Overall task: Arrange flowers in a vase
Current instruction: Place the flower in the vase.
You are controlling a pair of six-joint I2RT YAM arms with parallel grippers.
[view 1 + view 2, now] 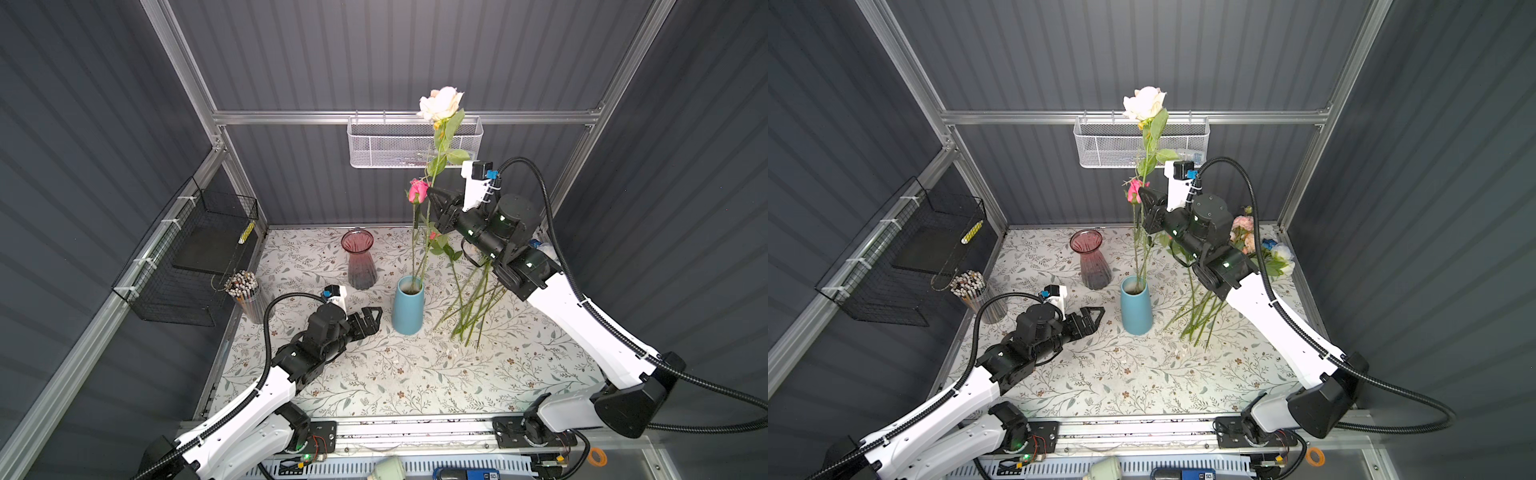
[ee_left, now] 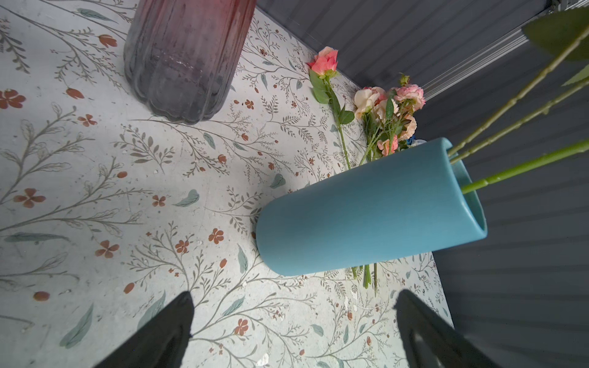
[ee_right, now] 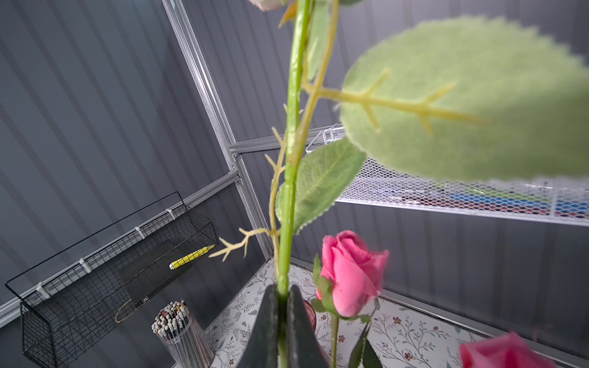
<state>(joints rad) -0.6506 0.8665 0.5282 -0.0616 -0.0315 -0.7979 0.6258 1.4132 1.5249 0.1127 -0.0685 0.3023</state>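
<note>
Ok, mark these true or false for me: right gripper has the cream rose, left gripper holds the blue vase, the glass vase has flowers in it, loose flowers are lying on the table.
The right gripper is shut on the stem of the cream rose: true.
The left gripper holds the blue vase: false; it is open, beside the vase and apart from it.
The glass vase has flowers in it: false; it is empty.
Loose flowers lie on the table: true.

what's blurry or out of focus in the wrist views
Right wrist: the big leaf nearest the lens is soft, the pink rose sharper. Left wrist: the left gripper edges are blurred, the blue vase crisp.
</note>
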